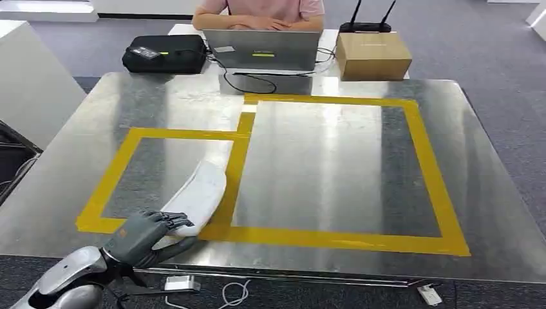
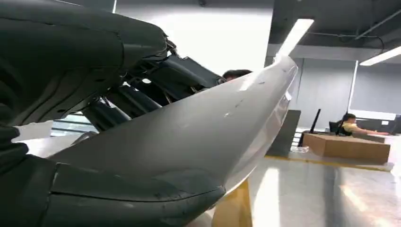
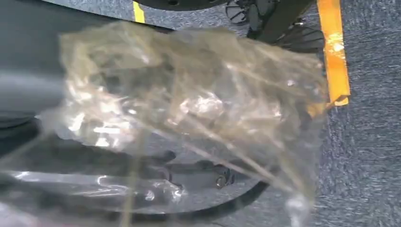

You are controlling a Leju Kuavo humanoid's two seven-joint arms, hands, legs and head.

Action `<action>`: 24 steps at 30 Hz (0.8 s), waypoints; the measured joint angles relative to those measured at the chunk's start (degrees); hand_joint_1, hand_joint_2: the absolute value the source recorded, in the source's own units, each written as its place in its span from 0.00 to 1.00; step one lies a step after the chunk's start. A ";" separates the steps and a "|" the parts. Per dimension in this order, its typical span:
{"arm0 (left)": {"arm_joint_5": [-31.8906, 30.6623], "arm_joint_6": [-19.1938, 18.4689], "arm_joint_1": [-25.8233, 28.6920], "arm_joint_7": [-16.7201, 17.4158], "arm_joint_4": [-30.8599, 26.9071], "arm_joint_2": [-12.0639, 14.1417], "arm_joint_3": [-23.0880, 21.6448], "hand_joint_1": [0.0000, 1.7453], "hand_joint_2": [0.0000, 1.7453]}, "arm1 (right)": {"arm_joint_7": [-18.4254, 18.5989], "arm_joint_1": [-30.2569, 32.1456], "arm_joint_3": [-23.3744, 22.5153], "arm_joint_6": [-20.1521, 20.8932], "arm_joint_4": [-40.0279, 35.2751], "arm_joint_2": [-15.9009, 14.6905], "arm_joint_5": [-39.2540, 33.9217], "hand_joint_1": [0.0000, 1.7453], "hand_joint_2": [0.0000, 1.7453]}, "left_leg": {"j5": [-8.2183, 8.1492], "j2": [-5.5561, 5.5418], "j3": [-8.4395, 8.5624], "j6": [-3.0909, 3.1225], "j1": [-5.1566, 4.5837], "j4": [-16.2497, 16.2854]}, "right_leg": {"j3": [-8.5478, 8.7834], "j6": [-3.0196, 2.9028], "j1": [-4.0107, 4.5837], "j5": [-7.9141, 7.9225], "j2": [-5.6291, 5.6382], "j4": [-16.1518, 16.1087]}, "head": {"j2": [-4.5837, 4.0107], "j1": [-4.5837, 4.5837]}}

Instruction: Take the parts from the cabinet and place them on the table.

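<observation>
Head view: one long, curved white plastic part lies on the steel table, near-left, across the yellow tape outline of two joined rectangles. The grey left hand grips its near end at the table's near edge; the larger right rectangle is open room. Far side: one laptop, one cardboard box, one black case, one seated person.

Left wrist view: dark fingers and thumb clamp the smooth, scuffed part.

Right wrist view: one crinkled clear plastic bag hangs over grey carpet; the right hand's state cannot be told.
</observation>
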 joint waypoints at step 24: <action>-12.29 4.48 -0.17 8.05 7.06 0.04 1.95 1.00 1.00 | -1.94 -2.65 -1.88 -4.56 6.62 -0.37 0.46 0.00 0.00 | 0.02 0.00 0.02 0.01 0.01 0.00 | 0.11 0.01 0.01 0.01 -0.01 0.01 | 0.00 0.02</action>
